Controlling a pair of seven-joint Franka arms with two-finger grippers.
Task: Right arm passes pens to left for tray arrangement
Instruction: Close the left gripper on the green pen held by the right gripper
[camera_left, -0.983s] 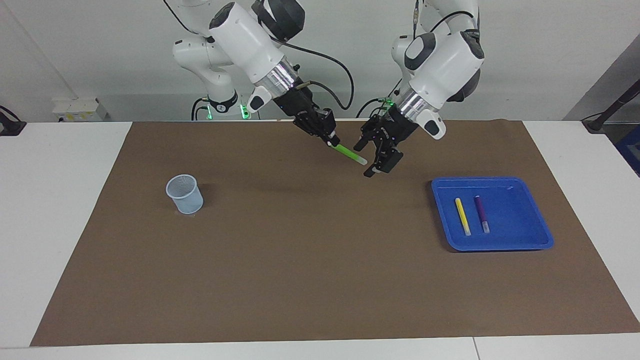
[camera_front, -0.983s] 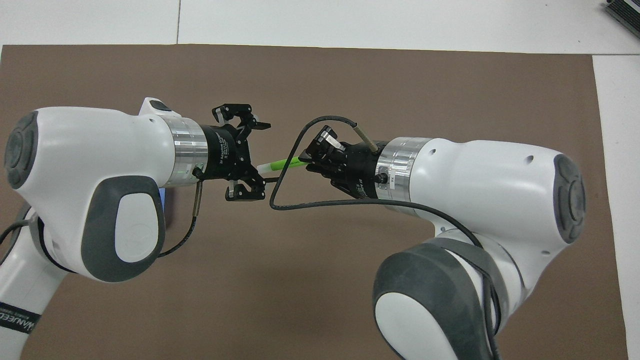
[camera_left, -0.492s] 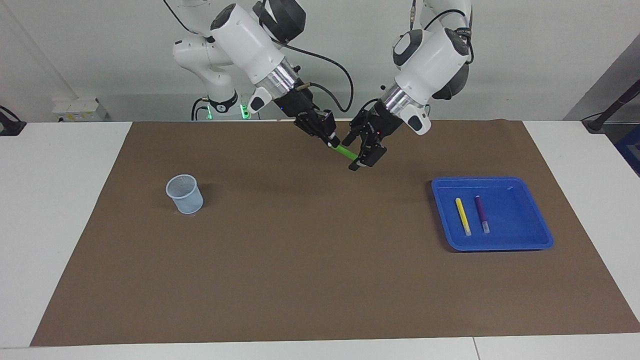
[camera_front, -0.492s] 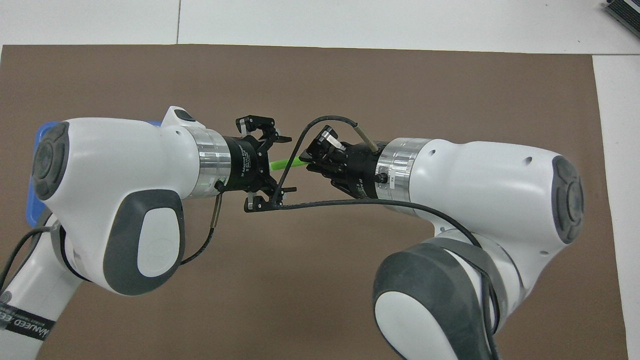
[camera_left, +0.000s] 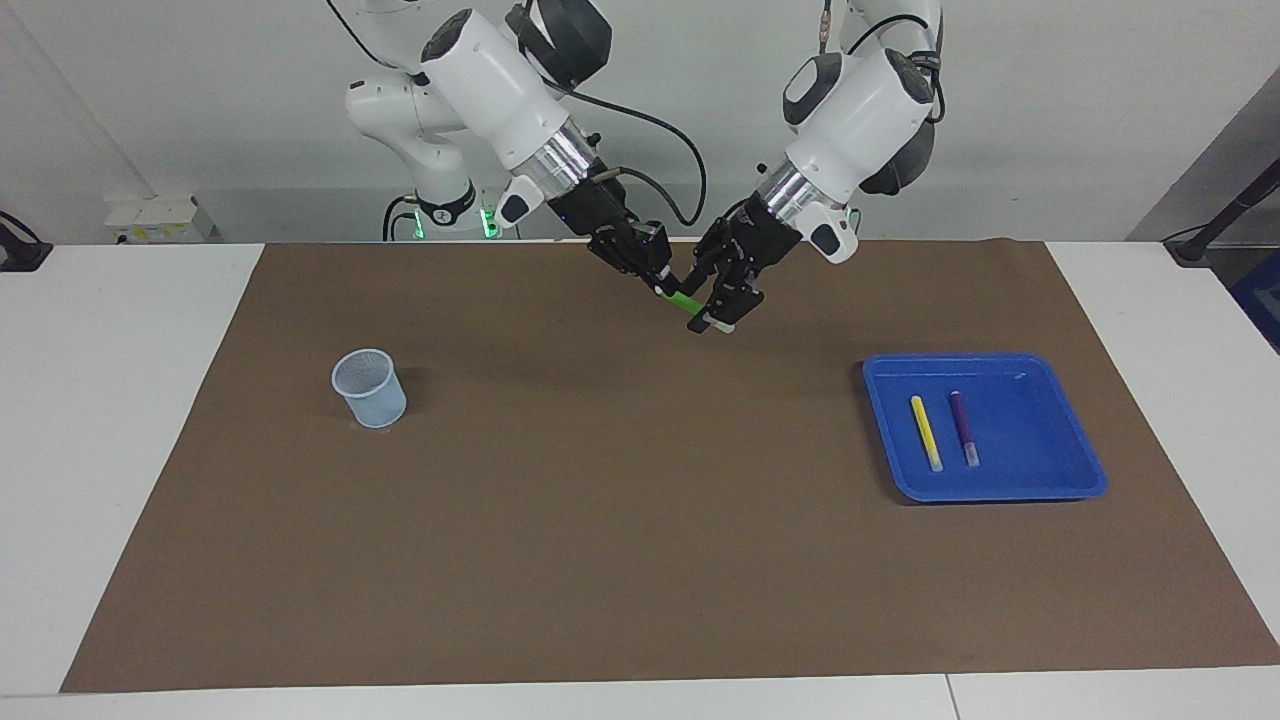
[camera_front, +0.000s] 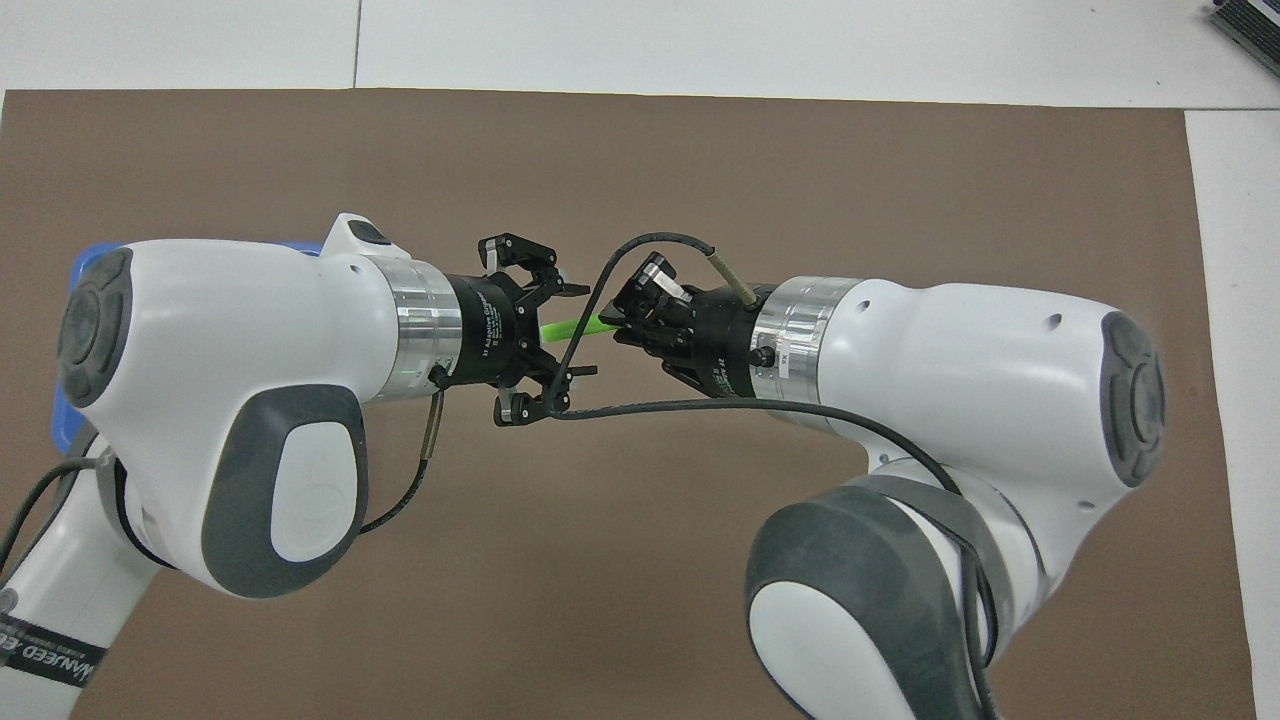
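Observation:
My right gripper (camera_left: 660, 281) is shut on one end of the green pen (camera_left: 686, 301) and holds it in the air over the mat, near the robots' edge. My left gripper (camera_left: 706, 306) is open, and its fingers straddle the pen's pale free end without closing on it. In the overhead view the green pen (camera_front: 570, 327) spans the gap between the left gripper (camera_front: 574, 332) and the right gripper (camera_front: 612, 322). The yellow pen (camera_left: 925, 432) and the purple pen (camera_left: 964, 428) lie side by side in the blue tray (camera_left: 1030, 425) toward the left arm's end.
A pale mesh cup (camera_left: 370, 388) stands on the brown mat (camera_left: 600, 520) toward the right arm's end. In the overhead view the left arm hides most of the tray (camera_front: 65, 450). A black cable (camera_front: 640, 405) hangs from the right wrist.
My left gripper has moved toward my right gripper, and its open fingers now sit around the green pen's pale end. The right gripper has held still.

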